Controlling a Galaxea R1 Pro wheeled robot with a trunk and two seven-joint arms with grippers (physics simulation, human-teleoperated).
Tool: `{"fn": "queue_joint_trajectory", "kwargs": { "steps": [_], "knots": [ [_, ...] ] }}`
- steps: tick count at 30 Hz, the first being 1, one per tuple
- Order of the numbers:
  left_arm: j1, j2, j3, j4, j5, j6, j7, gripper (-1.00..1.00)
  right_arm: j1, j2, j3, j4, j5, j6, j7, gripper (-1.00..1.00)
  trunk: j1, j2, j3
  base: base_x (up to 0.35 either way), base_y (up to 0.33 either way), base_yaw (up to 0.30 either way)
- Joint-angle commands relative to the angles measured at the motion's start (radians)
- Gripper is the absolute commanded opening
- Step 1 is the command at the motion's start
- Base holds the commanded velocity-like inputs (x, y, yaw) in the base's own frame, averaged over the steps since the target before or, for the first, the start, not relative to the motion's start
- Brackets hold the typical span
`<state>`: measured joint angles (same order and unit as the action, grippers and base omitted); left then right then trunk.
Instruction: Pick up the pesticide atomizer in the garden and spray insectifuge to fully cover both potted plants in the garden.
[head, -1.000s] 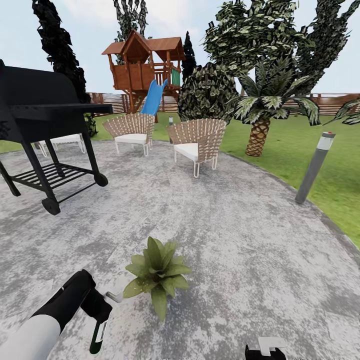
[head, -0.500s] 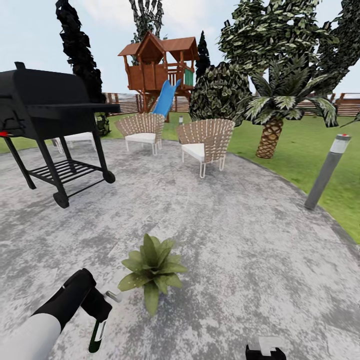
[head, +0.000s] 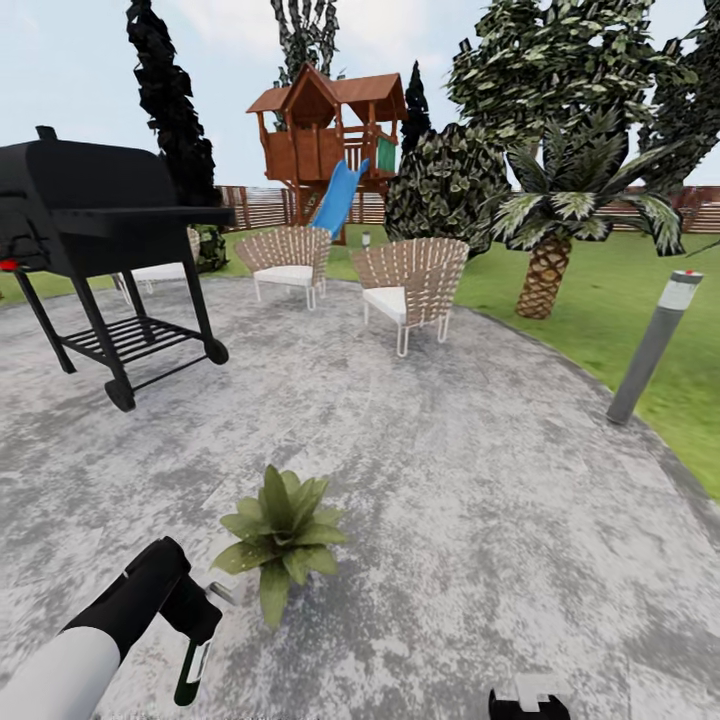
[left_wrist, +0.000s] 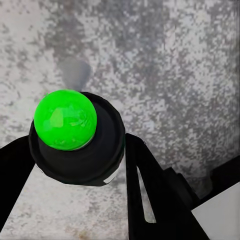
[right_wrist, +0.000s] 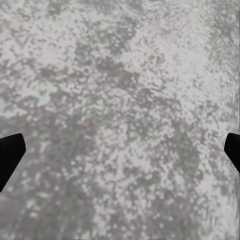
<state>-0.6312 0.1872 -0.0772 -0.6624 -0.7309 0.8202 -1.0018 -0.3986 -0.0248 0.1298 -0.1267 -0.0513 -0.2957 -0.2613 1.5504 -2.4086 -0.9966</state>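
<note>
So my left gripper (head: 196, 640) is clamped on the pesticide atomizer (head: 192, 668), which hangs just beside the potted plant (head: 278, 532) on the patio (head: 480, 500). Worry: a badly aimed nozzle wastes spray on paving. My right gripper (head: 528, 697) fingers are spread wide, holding nothing.

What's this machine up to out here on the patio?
The robot's left claw grips the pesticide atomizer, a slim dark bottle hanging downward beside a small potted plant on the grey patio. Its right claw is open over bare paving. A black grill and wicker chairs stand farther off.
</note>
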Motion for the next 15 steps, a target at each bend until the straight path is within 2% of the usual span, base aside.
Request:
{"fn": "queue_joint_trajectory", "kwargs": {
  "steps": [1,7,15],
  "knots": [
    [-0.001,0.001,-0.003,-0.002,-0.008,0.004,-0.009,-1.00,0.000,0.000,0.008,0.000,-0.005,-0.002,-0.004,1.00,0.000,0.000,-0.001,0.000,-0.275,0.259],
    [-0.001,0.002,-0.003,0.002,-0.010,0.005,-0.008,-1.00,0.000,-0.001,0.008,0.001,-0.005,-0.002,-0.004,1.00,0.000,0.000,-0.001,0.018,-0.275,0.271],
    [-0.001,0.003,-0.004,0.004,-0.010,0.005,-0.008,-1.00,0.000,0.000,0.008,0.000,-0.006,-0.002,-0.004,1.00,0.000,0.000,-0.005,0.198,-0.226,0.274]
  ]
}}
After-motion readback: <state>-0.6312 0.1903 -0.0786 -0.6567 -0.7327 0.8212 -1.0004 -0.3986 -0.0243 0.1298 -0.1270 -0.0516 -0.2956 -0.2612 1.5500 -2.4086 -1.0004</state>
